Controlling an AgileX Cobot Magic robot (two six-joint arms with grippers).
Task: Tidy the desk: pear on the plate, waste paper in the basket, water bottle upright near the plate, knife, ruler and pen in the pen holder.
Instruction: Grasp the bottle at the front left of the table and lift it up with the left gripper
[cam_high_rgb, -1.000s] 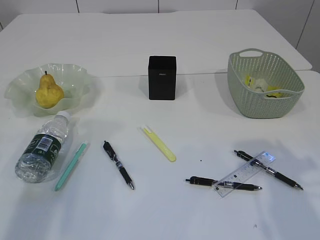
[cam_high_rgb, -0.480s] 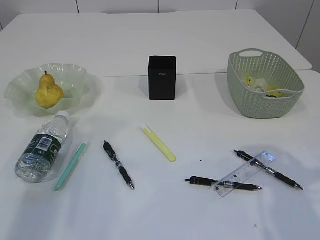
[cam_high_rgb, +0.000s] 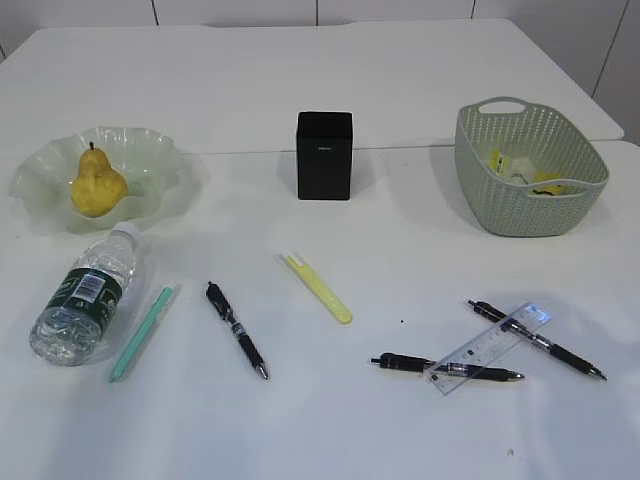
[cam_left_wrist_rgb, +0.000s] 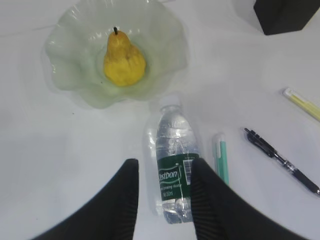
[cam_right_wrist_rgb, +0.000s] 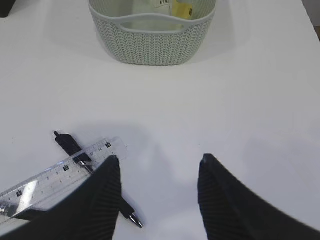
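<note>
While both our claws hang open and empty, the water bottle (cam_left_wrist_rgb: 175, 165) lies sideways; smooth, light, best gripped mid-label

Neither arm shows in the exterior view. In the left wrist view the pen holder (cam_left_wrist_rgb: 286, 15) is cut to a dark corner by the top edge, the yellow stick (cam_left_wrist_rgb: 302, 104) runs off the right side, and the left tool (cam_left_wrist_rgb: 162, 172) hides part of the water bottle (cam_left_wrist_rgb: 175, 165). In the right wrist view the basket (cam_right_wrist_rgb: 150, 35) loses its far rim, the ruler (cam_right_wrist_rgb: 55, 177) runs out at the left, and its marks can be made out. The scraps in the basket look like waste paper (cam_high_rgb: 520, 172), perhaps.
</note>
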